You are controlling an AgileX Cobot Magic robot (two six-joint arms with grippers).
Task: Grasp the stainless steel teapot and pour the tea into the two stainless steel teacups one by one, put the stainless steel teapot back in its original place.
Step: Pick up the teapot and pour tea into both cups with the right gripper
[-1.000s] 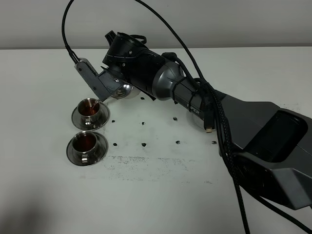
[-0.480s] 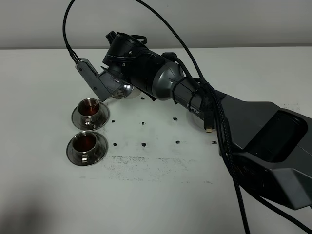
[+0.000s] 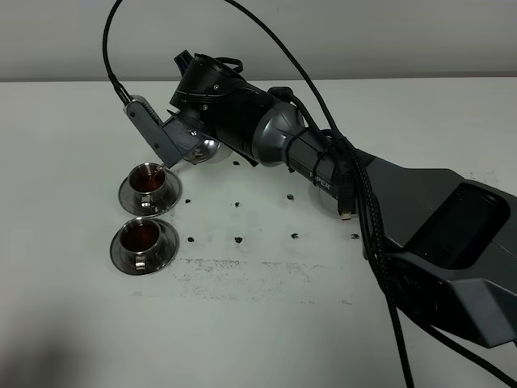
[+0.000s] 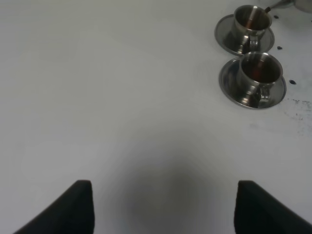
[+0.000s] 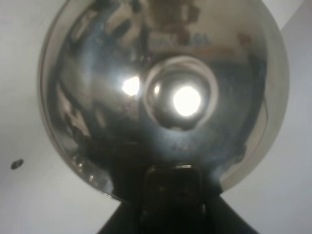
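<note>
Right claw (image 5: 170, 195): clamped tight on the teapot (image 3: 207, 149).
Teapot: held tilted above the table (image 3: 266, 323), spout over the far cup (image 3: 149, 179).
Near cup (image 3: 141, 237): holds reddish tea.
Left claw (image 4: 165, 209): spread wide, empty.

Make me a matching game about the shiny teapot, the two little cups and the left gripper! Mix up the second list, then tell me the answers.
Things:
1. teapot
2. cup nearer the teapot
3. cup farther from the teapot
4. left gripper

States:
A. open, with nothing between its fingers
B. has tea in it, with no spout above it
C. held up in the air and tipped toward a cup
D. has tea in it, with the spout tip right above it

Pairs: 1-C, 2-D, 3-B, 4-A
</note>
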